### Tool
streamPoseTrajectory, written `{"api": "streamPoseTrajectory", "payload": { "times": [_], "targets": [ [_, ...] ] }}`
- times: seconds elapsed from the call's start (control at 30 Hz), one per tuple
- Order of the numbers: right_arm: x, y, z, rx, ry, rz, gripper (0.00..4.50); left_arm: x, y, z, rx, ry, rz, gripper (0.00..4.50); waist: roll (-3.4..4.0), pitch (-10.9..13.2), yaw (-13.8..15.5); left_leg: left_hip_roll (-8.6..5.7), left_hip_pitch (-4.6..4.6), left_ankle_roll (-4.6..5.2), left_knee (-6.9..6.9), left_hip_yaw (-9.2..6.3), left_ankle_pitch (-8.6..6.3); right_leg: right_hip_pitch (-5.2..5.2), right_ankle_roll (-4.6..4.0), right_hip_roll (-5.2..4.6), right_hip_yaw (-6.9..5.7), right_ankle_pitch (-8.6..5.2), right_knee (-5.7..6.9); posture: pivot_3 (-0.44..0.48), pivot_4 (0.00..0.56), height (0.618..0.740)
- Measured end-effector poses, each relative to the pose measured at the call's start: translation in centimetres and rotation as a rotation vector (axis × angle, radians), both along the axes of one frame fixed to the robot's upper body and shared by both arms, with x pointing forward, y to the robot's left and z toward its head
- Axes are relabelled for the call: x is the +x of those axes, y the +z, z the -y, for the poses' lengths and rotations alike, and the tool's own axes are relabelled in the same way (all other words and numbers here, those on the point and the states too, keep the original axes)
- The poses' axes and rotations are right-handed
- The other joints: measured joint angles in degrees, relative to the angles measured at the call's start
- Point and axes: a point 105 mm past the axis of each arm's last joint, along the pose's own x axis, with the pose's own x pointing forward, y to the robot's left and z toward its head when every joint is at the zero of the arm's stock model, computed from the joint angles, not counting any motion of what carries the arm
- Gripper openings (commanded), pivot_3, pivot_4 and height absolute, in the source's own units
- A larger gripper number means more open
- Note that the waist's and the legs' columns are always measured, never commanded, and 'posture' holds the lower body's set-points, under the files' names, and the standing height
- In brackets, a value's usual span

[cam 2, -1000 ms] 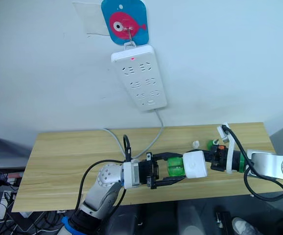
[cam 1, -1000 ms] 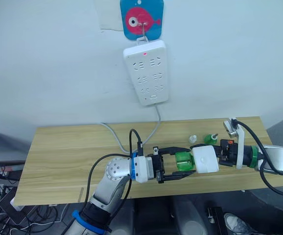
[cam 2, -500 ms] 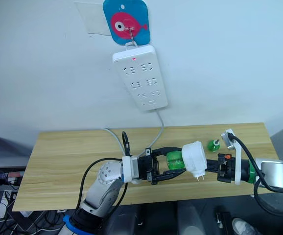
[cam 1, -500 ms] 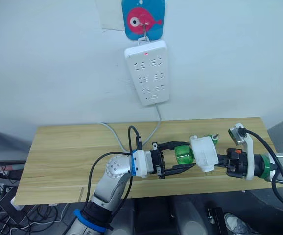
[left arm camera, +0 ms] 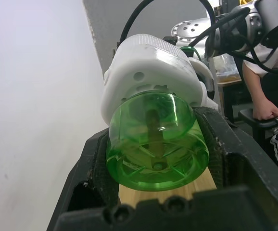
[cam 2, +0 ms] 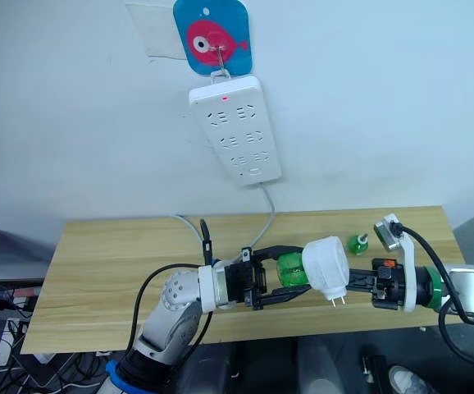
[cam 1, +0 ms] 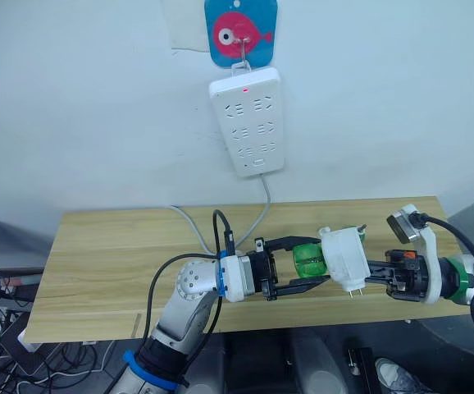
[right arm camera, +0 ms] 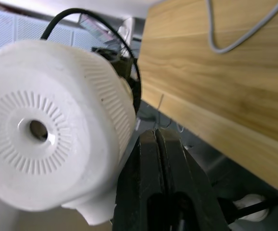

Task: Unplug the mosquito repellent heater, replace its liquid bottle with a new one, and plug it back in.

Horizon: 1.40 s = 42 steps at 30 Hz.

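Note:
My left gripper (cam 1: 317, 260) is shut on a green liquid bottle (cam 1: 306, 259), held lying sideways above the table's front edge. The white mosquito repellent heater (cam 1: 342, 256) is on the bottle's neck, its round vent facing right and its plug prongs pointing down. In the left wrist view the bottle's base (left arm camera: 156, 144) sits between the black pads with the heater (left arm camera: 151, 65) behind it. My right gripper (cam 1: 371, 272) is shut on nothing, its tips just right of the heater. The right wrist view shows its fingers (right arm camera: 148, 159) pressed together beside the heater's vent (right arm camera: 38, 130).
A white power strip (cam 1: 246, 121) with a red light hangs on the wall under a blue fish hook; its grey cable (cam 1: 257, 215) runs down onto the wooden table (cam 1: 114, 263). A second small green bottle (cam 2: 357, 243) stands at the back right. A person (left arm camera: 269, 91) stands off to the right, on the near side of the table.
The right gripper has drawn back to the right, still shut. The heater has turned on the bottle so that its prongs point down. The left gripper stays put.

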Motion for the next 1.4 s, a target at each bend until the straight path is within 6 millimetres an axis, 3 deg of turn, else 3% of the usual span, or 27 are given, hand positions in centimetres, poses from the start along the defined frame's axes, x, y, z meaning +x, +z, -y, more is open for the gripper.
{"api": "streamPoseTrajectory", "payload": {
  "times": [0.27, 0.4, 0.47, 0.6, 0.83, 0.97, 1.13, 1.27, 1.4],
  "targets": [
    [0.3, -0.7, -0.1, -0.123, -0.03, 0.045, 0.04, 0.2, -0.5, -0.1, 0.024, 0.003, -0.034, 2.28, 0.0, 0.0, 0.0, 0.0, 0.0, 0.0, 0.01, 0.01, 0.0, 0.0, 0.01, 0.0, 0.0, 0.0, 0.0, -0.153, 0.306, 0.74],
    [1.1, -1.3, 0.4, -0.239, -0.019, 0.151, 0.19, 0.8, -1.5, -0.4, 0.064, 0.0, -0.169, 2.28, 0.0, 0.0, 0.0, 0.01, 0.01, 0.0, 0.01, -0.02, 0.0, -0.01, 0.01, 0.05, -0.04, 0.0, 0.01, -0.157, 0.309, 0.74],
    [1.5, -1.7, 1.1, -0.29, -0.006, 0.2, 0.57, 0.9, -2.1, -0.7, 0.086, -0.015, -0.287, 2.28, 0.0, 0.0, 0.0, 0.0, 0.01, 0.0, 0.01, -0.02, 0.0, -0.01, 0.01, 0.08, -0.06, 0.0, 0.0, -0.157, 0.309, 0.74],
    [2.0, -2.2, 2.1, -0.35, 0.026, 0.311, 1.91, 1.8, -2.6, -1.8, 0.091, -0.018, -0.548, 2.28, 0.0, 0.0, 0.0, 0.01, 0.02, 0.0, 0.02, -0.03, 0.0, -0.01, 0.01, 0.09, -0.07, 0.0, 0.01, -0.157, 0.309, 0.74],
    [2.1, -2.6, 2.9, -0.459, 0.236, 0.815, 4.43, 2.1, -1.9, -4.5, 0.094, -0.165, -1.041, 2.28, -0.01, 0.0, -0.2, 0.02, 0.08, -0.01, 0.03, 0.01, 0.0, -0.03, 0.03, 0.22, -0.08, -0.01, 0.07, -0.152, 0.316, 0.74],
    [2.2, -2.3, 1.9, -0.442, 0.334, 1.098, 4.47, 1.5, -1.7, -5.4, 0.106, -0.296, -1.256, 2.28, -0.02, 0.0, -0.2, 0.01, 0.11, -0.02, 0.07, 0.03, 0.0, -0.03, 0.03, 0.2, -0.05, -0.01, 0.15, -0.156, 0.316, 0.74],
    [2.2, -1.1, 0.5, -0.387, 0.374, 1.33, 4.47, 1.5, -1.5, -6.3, 0.11, -0.359, -1.39, 2.28, -0.01, 0.0, -0.2, 0.01, 0.14, -0.07, 0.09, 0.02, 0.03, -0.03, 0.03, 0.12, -0.04, -0.01, 0.21, -0.163, 0.311, 0.74],
    [1.5, 0.1, -1.0, -0.319, 0.4, 1.491, 4.47, 0.7, -1.7, -6.7, 0.148, -0.414, -1.457, 2.28, -0.01, 0.0, -0.2, 0.01, 0.15, -0.22, 0.09, 0.02, 0.11, -0.04, 0.02, 0.06, -0.01, -0.01, 0.22, -0.169, 0.308, 0.74],
    [0.1, 0.0, -2.2, -0.266, 0.511, 1.564, 4.47, -0.1, -1.8, -7.1, 0.194, -0.45, -1.486, 2.28, -0.01, 0.0, -0.2, 0.0, 0.15, -0.25, 0.09, 0.01, 0.13, -0.03, 0.02, 0.05, -0.01, -0.01, 0.22, -0.163, 0.304, 0.74]
  ]
}}
